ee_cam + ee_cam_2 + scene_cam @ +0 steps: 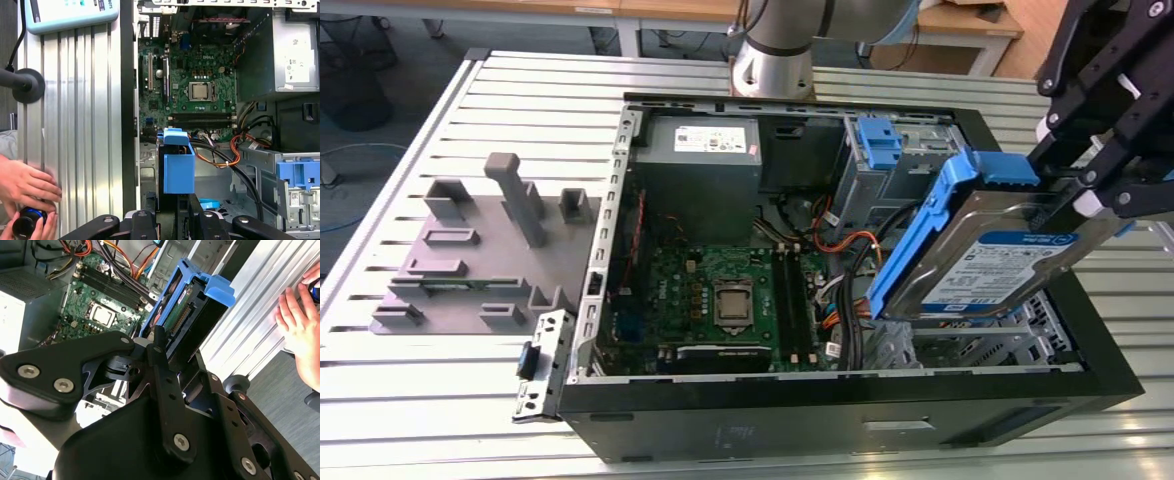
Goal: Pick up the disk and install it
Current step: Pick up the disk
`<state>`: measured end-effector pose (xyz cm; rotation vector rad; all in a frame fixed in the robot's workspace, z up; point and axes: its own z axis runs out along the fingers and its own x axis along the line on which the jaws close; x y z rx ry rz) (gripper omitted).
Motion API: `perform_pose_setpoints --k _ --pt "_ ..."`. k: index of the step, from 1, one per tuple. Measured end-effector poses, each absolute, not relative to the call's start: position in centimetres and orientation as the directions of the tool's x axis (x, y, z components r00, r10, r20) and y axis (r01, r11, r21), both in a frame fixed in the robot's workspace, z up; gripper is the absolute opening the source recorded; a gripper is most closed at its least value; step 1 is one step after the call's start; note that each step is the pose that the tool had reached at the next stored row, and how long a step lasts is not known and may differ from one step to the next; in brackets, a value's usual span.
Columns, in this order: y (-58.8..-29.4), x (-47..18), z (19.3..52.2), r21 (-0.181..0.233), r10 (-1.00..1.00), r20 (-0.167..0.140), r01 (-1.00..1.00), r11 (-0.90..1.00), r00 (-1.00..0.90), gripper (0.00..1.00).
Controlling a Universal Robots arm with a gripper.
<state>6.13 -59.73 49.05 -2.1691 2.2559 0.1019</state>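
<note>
I am seeing the gripper (pixel 1070 196) clamping the disk (pixel 985 252) by its upper end. The fingers are closed in against the drive's flat faces from both sides, with the drive pinched between them. The disk is hanging tilted, label facing out, over the part of the open computer case (pixel 854 425) at the exterior view's right. Its lower end is dipping toward the metal drive cage (pixel 987 345), and I cannot tell whether the two are touching. In both wrist views I am looking past the gripper (pixel 166 347) (pixel 172 202) along the disk (pixel 192 302) (pixel 178 170) to the motherboard (pixel 195 95) lying below. The grey power supply (pixel 700 150) is sitting in the far corner of the case, and a blue bracket (pixel 881 145) is standing near it, well apart from the disk. A grey fixture block (pixel 474 250) is resting on the slatted metal table (pixel 480 100) beside the case, at the exterior view's left. A person's hand (pixel 25 182) is resting at the table's edge, next to a small round black object with a blue ring (pixel 29 220).
</note>
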Motion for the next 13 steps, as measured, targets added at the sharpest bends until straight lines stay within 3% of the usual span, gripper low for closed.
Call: perform_pose_setpoints --k 13 --pt "-59.66 6.33 48.75 0.04 -0.998 -0.053 -0.998 0.038 -0.04 0.35"
